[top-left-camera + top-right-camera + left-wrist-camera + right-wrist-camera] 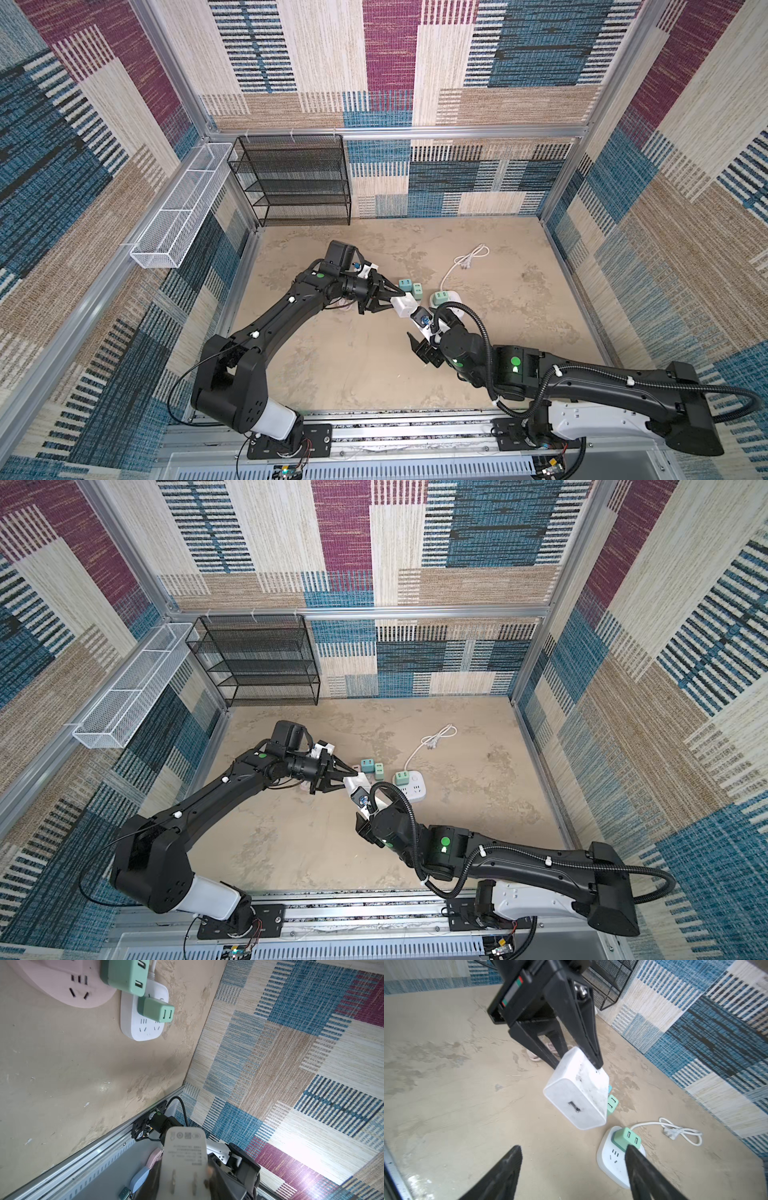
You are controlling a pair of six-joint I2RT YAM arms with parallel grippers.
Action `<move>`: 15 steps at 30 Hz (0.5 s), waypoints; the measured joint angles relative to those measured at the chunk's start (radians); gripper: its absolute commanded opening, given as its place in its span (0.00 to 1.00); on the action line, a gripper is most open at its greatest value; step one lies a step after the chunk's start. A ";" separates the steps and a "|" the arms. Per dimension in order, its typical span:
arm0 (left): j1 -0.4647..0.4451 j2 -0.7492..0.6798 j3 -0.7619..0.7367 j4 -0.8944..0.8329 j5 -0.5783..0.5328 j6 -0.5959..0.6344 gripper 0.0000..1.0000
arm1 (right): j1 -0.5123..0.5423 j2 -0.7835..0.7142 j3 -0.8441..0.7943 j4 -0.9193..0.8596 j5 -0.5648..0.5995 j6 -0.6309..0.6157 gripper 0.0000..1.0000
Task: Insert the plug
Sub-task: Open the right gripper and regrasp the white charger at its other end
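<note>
My sandy table holds a white socket block just past my right claw, its cord farther out, and a pink block beside it.

Nothing legible.
Grey print lines and round marks on pronged face of white plug, too blurred to read.

Black arms, white base segments, green dots, ribbed black cable, tapered black jaws
</note>
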 measured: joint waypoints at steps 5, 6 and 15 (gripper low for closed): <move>0.000 -0.024 -0.025 -0.005 0.027 -0.001 0.00 | 0.024 0.048 0.006 0.042 0.075 -0.093 0.74; 0.000 -0.028 -0.030 -0.010 0.028 -0.001 0.00 | 0.025 0.057 0.007 0.045 0.088 -0.107 0.74; -0.002 -0.051 -0.040 -0.022 0.043 0.003 0.00 | 0.032 0.077 0.017 0.084 0.146 -0.230 0.74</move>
